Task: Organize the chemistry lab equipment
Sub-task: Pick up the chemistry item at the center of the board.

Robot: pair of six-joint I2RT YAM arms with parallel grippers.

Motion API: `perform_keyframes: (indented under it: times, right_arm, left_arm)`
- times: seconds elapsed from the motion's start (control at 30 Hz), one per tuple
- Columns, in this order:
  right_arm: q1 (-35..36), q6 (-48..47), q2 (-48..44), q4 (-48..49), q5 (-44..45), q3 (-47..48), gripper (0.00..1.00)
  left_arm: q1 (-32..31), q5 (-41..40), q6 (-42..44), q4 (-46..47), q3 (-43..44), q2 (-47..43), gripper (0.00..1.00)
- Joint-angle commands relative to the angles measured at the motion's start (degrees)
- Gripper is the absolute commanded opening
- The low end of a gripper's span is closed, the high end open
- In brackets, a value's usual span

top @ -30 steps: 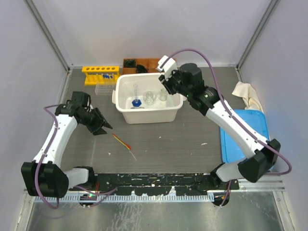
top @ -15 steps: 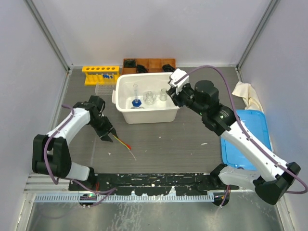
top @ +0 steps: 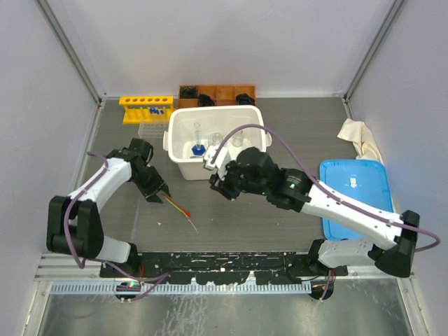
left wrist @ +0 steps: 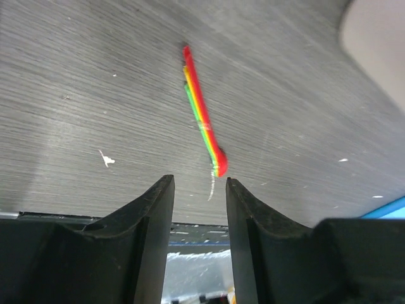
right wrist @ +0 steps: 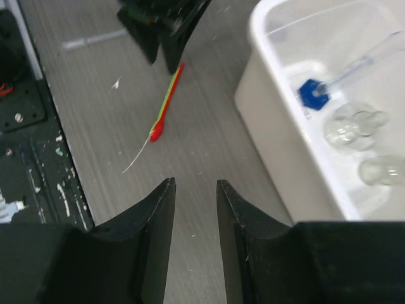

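On grey tabletop (left wrist: pixel 76 76), thin stick (left wrist: pixel 202 117) lies flat, just off near-left corner of white tub (top: pixel 183 166). Stick has red edge with yellow and green stripes alongside, and fine whitish thread trailing from rounded end.
Left pincer (left wrist: pixel 199 183): jaws apart, empty, tips near thin end.
Right pincer (right wrist: pixel 193 183): jaws apart, empty, over bare tabletop beside tub.
Tub holds clear glass flasks (right wrist: pixel 351 126) and blue-capped tube (right wrist: pixel 313 93).

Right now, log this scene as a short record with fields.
left gripper: open, empty, low at one end of the red-orange stick
right gripper: open, empty, above the table in front of the white tub
red-orange stick: lying flat on table
white tub: holds glass flasks
yellow rack: far edge, left of tub
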Motion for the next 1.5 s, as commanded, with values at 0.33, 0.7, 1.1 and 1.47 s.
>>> perform_keyframes:
  times: [0.33, 0.7, 1.1, 1.47]
  right_arm:
    - [5.39, -0.68, 19.97, 9.52, -3.68, -0.21, 0.47]
    - [6.39, -0.92, 36.73, 12.44, -5.13, 7.50, 0.49]
    - [6.50, 0.94, 47.05, 11.23, -3.00, 13.77, 0.47]
    - [6.59, 1.05, 50.27, 10.32, -2.89, 13.73, 0.36]
  left_arm:
    - [3.04, -14.92, -3.73, -6.90, 10.97, -25.68, 0.51]
    - [4.51, -14.44, -4.70, -9.85, 8.18, -32.77, 0.52]
    - [4.61, -14.57, -4.00, -10.11, 8.88, -33.45, 0.51]
    - [4.59, -15.45, -3.30, -10.63, 10.18, -33.49, 0.52]
